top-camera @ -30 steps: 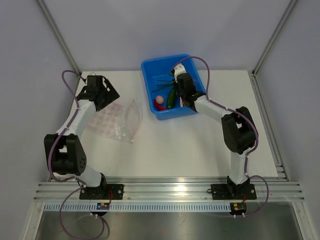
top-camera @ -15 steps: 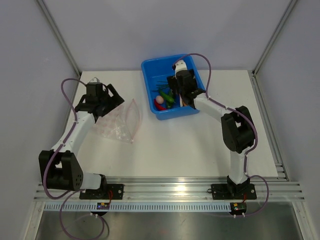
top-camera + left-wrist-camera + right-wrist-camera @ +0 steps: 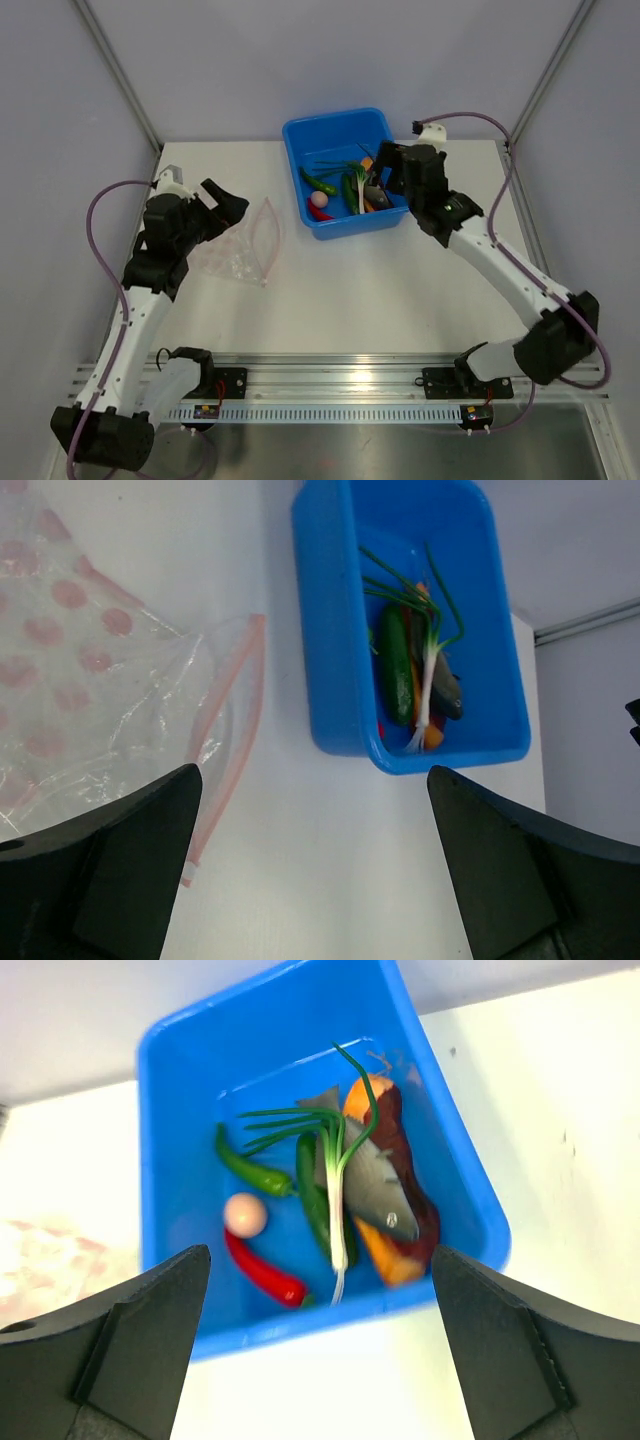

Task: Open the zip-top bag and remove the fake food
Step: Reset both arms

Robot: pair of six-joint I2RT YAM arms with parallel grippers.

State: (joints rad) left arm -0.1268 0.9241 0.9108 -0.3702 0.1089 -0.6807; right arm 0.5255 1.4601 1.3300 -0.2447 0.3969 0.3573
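Plainly: left gripper point(image 3: 313, 770), right gripper point(image 3: 320, 1250) wide apart, empty; fake food point(image 3: 340, 1190) in tub point(image 3: 300, 1000) (zip-top bag point(image 3: 90, 680) beside).

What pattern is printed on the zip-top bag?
Pale pink round dots on clear plastic; the zip-top bag shows best in the left wrist view.

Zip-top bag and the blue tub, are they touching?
Apart. The left wrist view shows a strip of bare table between the zip-top bag and the blue tub.
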